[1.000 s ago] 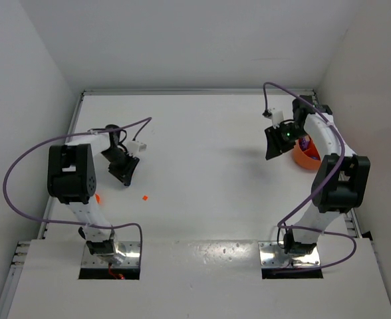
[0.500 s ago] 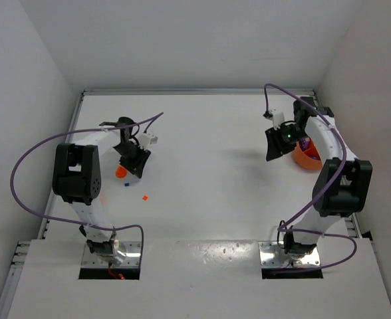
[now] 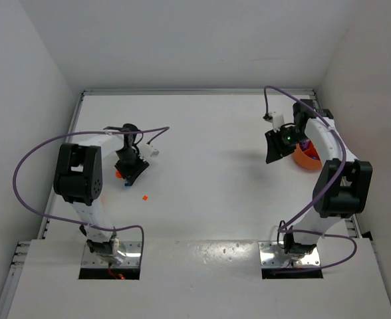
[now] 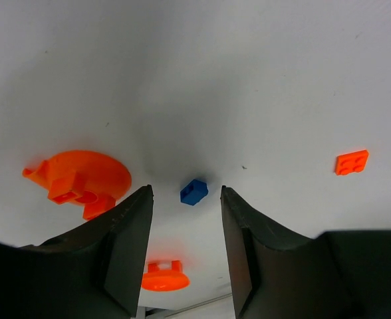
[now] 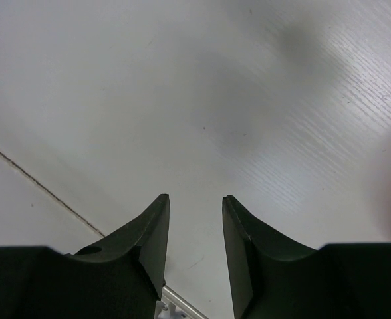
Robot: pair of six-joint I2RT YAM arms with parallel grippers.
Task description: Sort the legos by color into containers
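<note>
A tiny blue plastic brick [image 4: 194, 191] lies between a rounded orange plastic piece [image 4: 82, 179] and a flat orange plastic brick [image 4: 352, 161].

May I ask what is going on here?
The left hand hovers with its jaws open. A small blue plastic brick lies on the white table in the gap between them, not gripped. A small orange-red plastic brick lies loose nearby. The right hand, open and empty, hangs above the table beside the large orange round bowl.
</note>
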